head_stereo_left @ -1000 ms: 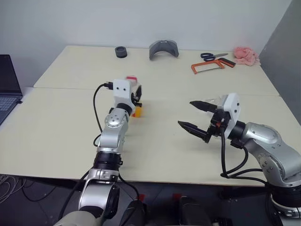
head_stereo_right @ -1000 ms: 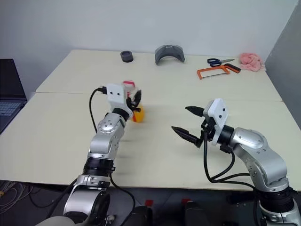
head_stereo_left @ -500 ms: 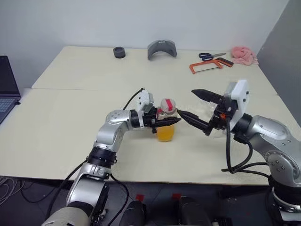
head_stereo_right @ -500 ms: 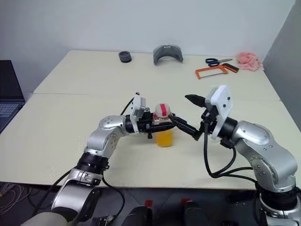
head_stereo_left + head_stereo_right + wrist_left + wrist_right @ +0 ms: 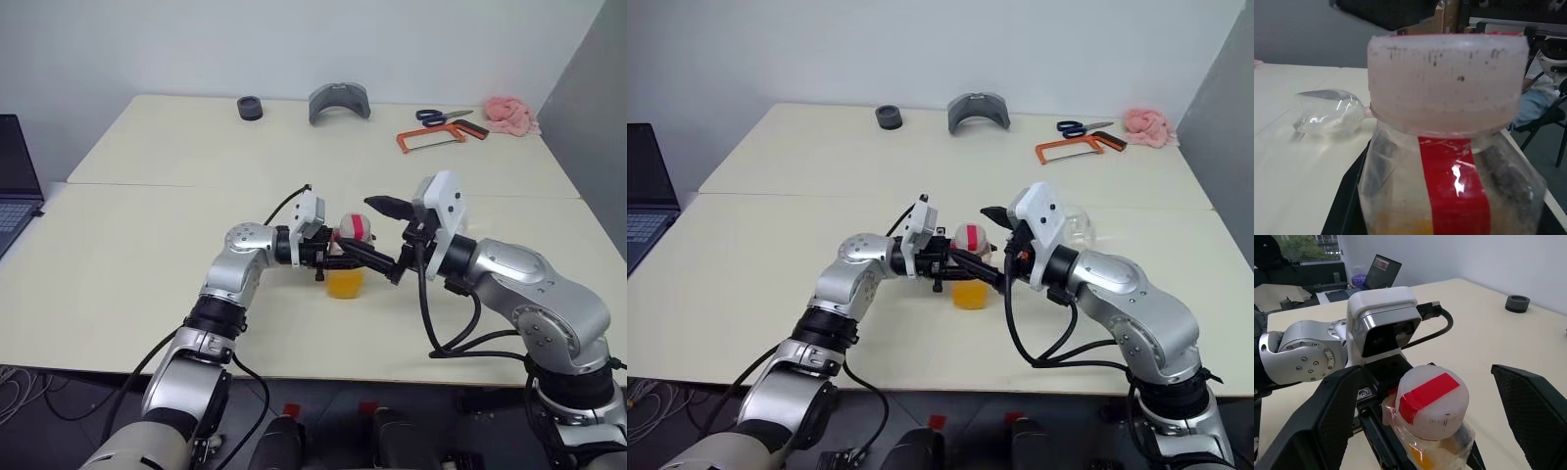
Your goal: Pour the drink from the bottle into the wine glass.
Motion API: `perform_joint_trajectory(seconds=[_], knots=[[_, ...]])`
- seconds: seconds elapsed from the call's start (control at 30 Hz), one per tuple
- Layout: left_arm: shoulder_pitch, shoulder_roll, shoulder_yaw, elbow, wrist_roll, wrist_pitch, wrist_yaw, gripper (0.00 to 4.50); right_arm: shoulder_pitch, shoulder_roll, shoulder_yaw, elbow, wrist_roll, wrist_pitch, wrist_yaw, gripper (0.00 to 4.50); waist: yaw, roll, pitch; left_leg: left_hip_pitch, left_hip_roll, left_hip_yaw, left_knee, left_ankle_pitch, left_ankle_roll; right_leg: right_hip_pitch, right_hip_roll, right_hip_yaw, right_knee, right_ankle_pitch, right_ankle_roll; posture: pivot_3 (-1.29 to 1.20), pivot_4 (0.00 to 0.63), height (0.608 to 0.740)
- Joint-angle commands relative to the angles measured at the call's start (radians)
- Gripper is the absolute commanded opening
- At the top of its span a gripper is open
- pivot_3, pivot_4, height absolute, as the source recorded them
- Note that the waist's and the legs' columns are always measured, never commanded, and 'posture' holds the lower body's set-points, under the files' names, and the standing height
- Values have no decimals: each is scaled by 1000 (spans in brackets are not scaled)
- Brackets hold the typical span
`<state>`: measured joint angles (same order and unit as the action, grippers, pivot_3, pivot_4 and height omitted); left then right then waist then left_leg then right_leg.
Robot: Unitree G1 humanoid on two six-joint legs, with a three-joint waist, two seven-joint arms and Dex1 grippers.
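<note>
— Where's the bottle (image 5: 348,257)?
— Upright at the middle of the desk (image 5: 147,235), pinched below its cap (image 5: 1433,399) by the left tool (image 5: 345,254) — orange drink (image 5: 345,283) sits low inside.
— And the right tool (image 5: 390,238)?
— Spread wide, one finger on each side of the cap, not touching it.
— The wine glass (image 5: 1328,112)?
— Lying on its side on the desk, beyond the bottle.

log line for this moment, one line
left gripper: shut on small clear plastic bottle | right gripper: open around white red-striped cap | cap on
</note>
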<state>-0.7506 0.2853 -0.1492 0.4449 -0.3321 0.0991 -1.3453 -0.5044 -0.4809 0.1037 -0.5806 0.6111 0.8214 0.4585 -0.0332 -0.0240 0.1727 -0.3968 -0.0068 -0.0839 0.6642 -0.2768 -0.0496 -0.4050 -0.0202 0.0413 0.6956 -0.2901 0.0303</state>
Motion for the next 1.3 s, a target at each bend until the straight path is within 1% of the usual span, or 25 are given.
perform_joint_trajectory(seconds=[0.03, 0.1, 0.13, 0.2, 0.23, 0.3, 0.37, 0.4, 0.53, 0.57, 0.67, 0.77, 0.8, 0.87, 1.0, 1.03, 1.1, 1.17, 1.3], knots=[[-21, -6, 2, -7, 4, -40, -10, 1766, -29, 10, 3, -3, -14, -4, -4, 4316, 0, 0, 0, 0, 0, 0, 0, 0, 0, 0, 0, 0, 0, 0, 0, 0, 150, 740], [-22, -7, 4, -3, 6, -47, -9, 1766, -34, 16, 8, 8, -23, -1, -7, 3880, -1, 0, 0, 0, 0, 0, 0, 0, 0, 0, 0, 0, 0, 0, 0, 0, 150, 740], [-23, -7, 5, -2, 8, -51, -9, 1766, -36, 18, 9, 13, -27, -1, -7, 3587, -1, 0, 0, 0, 0, 0, 0, 0, 0, 0, 0, 0, 0, 0, 0, 0, 150, 740], [-24, -8, 6, 2, 12, -58, -7, 1766, -38, 24, 11, 21, -31, 1, -6, 2883, -1, 0, 0, 0, 0, 0, 0, 0, 0, 0, 0, 0, 0, 0, 0, 0, 150, 740], [-25, -9, 8, 5, 14, -65, -5, 1766, -39, 22, 15, 23, -33, 4, -2, 2438, -1, 0, 0, 0, 0, 0, 0, 0, 0, 0, 0, 0, 0, 0, 0, 0, 150, 740], [-27, -11, 10, 9, 15, -71, -3, 1766, -38, 17, 21, 27, -37, 9, 9, 1800, 0, 0, 0, 0, 0, 0, 0, 0, 0, 0, 0, 0, 0, 0, 0, 0, 150, 740], [-31, -14, 15, 13, 15, -78, 3, 1760, -37, 8, 28, 28, -37, 21, 23, 1701, -1, 0, 0, 0, 0, -1, 0, 0, 0, 0, 0, 0, 0, 0, 0, 0, 150, 740], [-32, -16, 16, 14, 16, -82, 6, 1749, -35, 1, 31, 27, -38, 24, 35, 1445, -1, 0, 0, 0, 0, -1, 0, 0, 0, 0, 0, 0, 0, 0, 0, 0, 150, 740], [-33, -20, 18, 12, 17, -96, 12, 1735, -33, 3, 23, 19, -27, 14, 65, 62, -1, 0, 0, 0, 0, -1, 0, 0, 0, 0, 0, 0, 0, 0, 0, 0, 150, 740], [-34, -21, 19, 12, 17, -98, 15, 1735, -33, 5, 18, 15, -21, 13, 71, 0, -1, 0, 0, 0, 0, -2, 0, 0, 0, 0, 0, 0, 0, 0, 0, 0, 150, 740], [-34, -24, 20, 9, 19, -106, 21, 1734, -28, 42, -40, 11, 11, -18, 60, 0, 0, 0, 0, 0, 0, -2, 0, 0, 0, 0, 0, 0, 0, 0, 0, 0, 150, 740], [-33, -27, 19, 1, 17, -111, 27, 1734, -28, 63, -108, 1, 65, -12, 46, 567, 0, 0, 0, 0, 0, -3, 0, 0, 0, 0, 0, 0, 0, 0, 0, 0, 150, 740], [-32, -27, 19, -2, 16, -112, 28, 1734, -26, 63, -124, -7, 82, 0, 42, 863, 0, 0, 0, 0, 0, -3, 0, 0, 0, 0, 0, 0, 0, 0, 0, 0, 150, 740], [-32, -28, 20, -7, 14, -113, 29, 1734, -15, 50, -145, -33, 126, 31, 41, 1599, 0, 0, 0, 0, 0, -3, 0, 0, 0, 0, 0, 0, 0, 0, 0, 0, 150, 740], [-35, -32, 21, -10, 12, -112, 31, 1734, 9, 11, -145, -77, 172, 85, 36, 3024, 0, 0, 0, 0, 0, -4, 0, 0, 0, 0, 0, 0, 0, 0, 0, 0, 150, 740], [-36, -32, 21, -10, 12, -111, 32, 1734, 13, 5, -142, -83, 175, 91, 31, 3393, -1, 0, 0, 0, 0, -4, 0, 0, 0, 0, 0, 0, 0, 0, 0, 0, 150, 740], [-41, -37, 21, -10, 11, -114, 34, 1734, 23, 1, -101, -87, 130, 98, -6, 4064, -1, 0, 0, 0, 0, -3, 0, 0, 0, 0, 0, 0, 0, 0, 0, 0, 150, 740], [-44, -43, 20, -12, 11, -116, 36, 1734, 24, 22, -65, -71, 79, 95, -59, 4089, -1, 0, 0, 0, 0, -3, 0, 0, 0, 0, 0, 0, 0, 0, 0, 0, 150, 740], [-40, -51, 18, -22, 13, -119, 39, 1734, 15, 58, -42, -45, 38, 78, -99, 4089, -1, 0, 0, 0, 0, -3, 0, 0, 0, 0, 0, 0, 0, 0, 0, 0, 150, 740]])
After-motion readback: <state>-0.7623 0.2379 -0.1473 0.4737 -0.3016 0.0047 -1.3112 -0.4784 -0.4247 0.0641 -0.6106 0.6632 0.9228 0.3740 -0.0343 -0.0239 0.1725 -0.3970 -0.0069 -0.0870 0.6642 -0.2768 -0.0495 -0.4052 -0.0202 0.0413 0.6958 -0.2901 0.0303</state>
